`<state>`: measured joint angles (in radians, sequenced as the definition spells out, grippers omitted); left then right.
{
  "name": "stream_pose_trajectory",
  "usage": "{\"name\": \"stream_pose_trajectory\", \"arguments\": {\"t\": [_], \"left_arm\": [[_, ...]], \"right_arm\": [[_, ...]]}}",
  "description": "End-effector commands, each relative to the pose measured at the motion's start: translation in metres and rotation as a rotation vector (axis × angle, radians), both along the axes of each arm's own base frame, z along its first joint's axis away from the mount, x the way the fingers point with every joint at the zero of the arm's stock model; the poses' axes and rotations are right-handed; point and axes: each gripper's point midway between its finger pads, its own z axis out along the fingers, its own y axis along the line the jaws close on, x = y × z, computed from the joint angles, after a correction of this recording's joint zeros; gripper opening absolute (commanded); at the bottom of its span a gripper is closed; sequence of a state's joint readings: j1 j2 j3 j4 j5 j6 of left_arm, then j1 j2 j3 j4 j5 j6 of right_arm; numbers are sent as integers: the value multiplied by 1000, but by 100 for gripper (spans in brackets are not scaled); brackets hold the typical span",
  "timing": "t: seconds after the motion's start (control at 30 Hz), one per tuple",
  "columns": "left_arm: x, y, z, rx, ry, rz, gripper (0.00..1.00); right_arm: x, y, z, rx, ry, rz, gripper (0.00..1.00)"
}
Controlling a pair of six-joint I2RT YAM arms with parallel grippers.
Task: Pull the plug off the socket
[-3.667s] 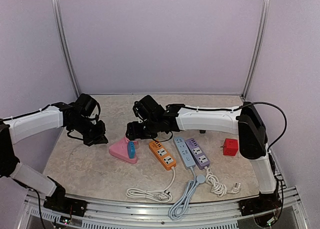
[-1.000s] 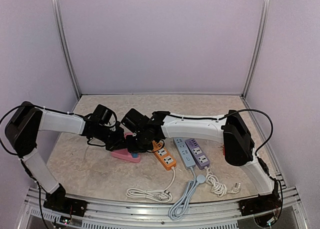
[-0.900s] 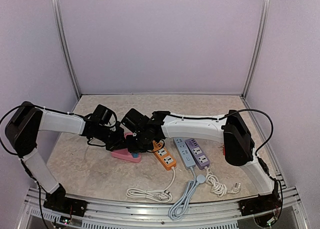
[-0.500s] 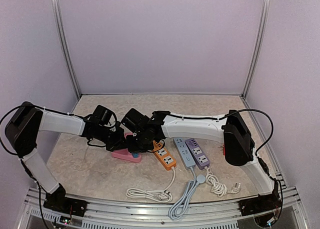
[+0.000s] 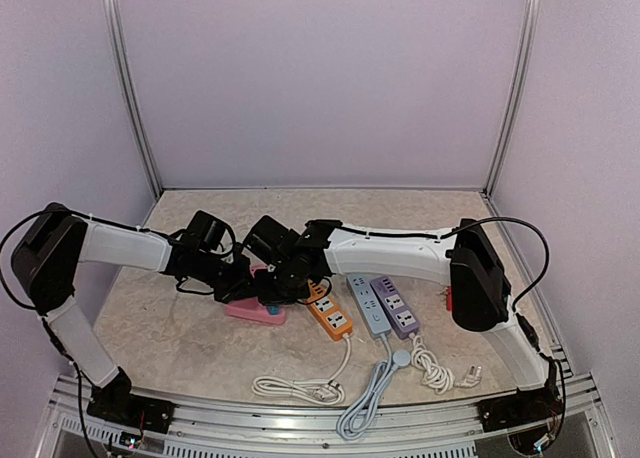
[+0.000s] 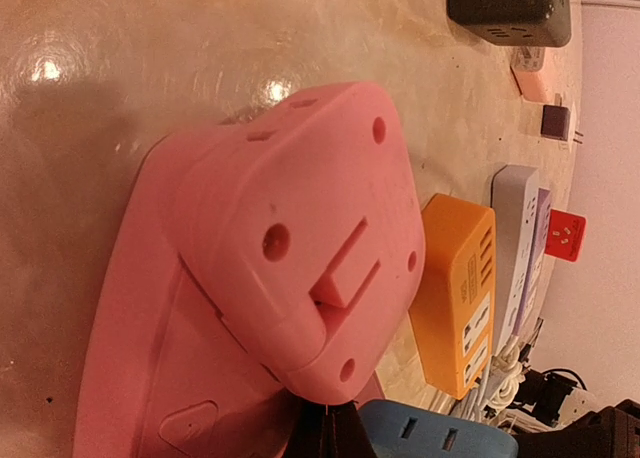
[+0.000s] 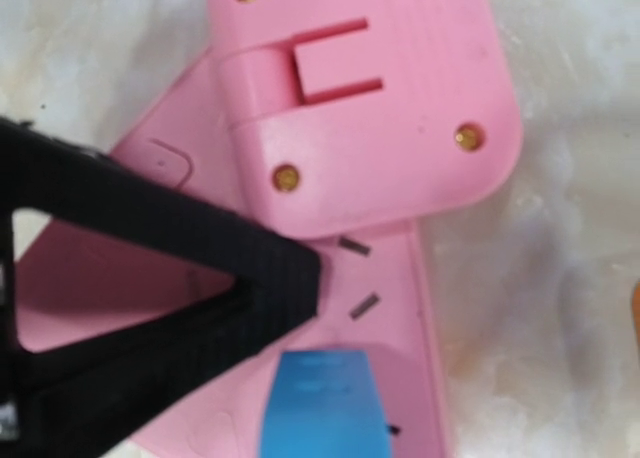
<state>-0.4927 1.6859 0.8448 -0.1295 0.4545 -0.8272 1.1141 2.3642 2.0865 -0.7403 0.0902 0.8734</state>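
The pink socket (image 5: 248,311) lies flat on the table left of centre, and it fills the left wrist view (image 6: 300,248) and the right wrist view (image 7: 370,128). The blue plug (image 7: 325,403) stands on its face beside two bare slots; a sliver shows from above (image 5: 271,304). My left gripper (image 5: 238,286) is shut, its black fingertips (image 6: 335,423) pressed on the socket's base next to the plug (image 6: 440,436). My right gripper (image 5: 278,290) sits over the plug and is shut on it. Its own fingers are below the frame edge.
An orange power strip (image 5: 326,311), a grey-blue strip (image 5: 368,305) and a purple strip (image 5: 395,306) lie just right of the socket. White cables (image 5: 295,386) coil near the front edge. A red cube adapter (image 5: 448,298) hides partly behind the right arm.
Both arms came in from apart and closed onto the pink socket and plug. Over the last second little has visibly moved, but my right gripper is moving now.
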Motion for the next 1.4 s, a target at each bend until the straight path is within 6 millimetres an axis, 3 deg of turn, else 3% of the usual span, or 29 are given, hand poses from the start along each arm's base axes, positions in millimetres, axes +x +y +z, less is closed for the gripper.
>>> {"name": "stream_pose_trajectory", "arguments": {"t": [0.0,0.23,0.47,0.67,0.9,1.1,1.37], "left_arm": [[-65,64,-81,317,293,60,0],[-66,63,-82,322,293,54,0],[-53,52,-61,298,235,32,0],[-23,32,-10,263,112,1,0],[-3,16,45,221,-3,-20,0],[7,14,64,221,-31,10,0],[15,14,59,250,2,49,0]], "right_arm": [[24,-10,112,151,-152,-78,0],[24,-12,115,151,-157,-83,0],[44,-39,114,158,-159,-127,0],[80,-81,118,202,-189,-203,0],[127,-142,102,234,-197,-293,0],[167,-179,82,297,-172,-310,0],[214,-203,42,389,-113,-292,0]]}}
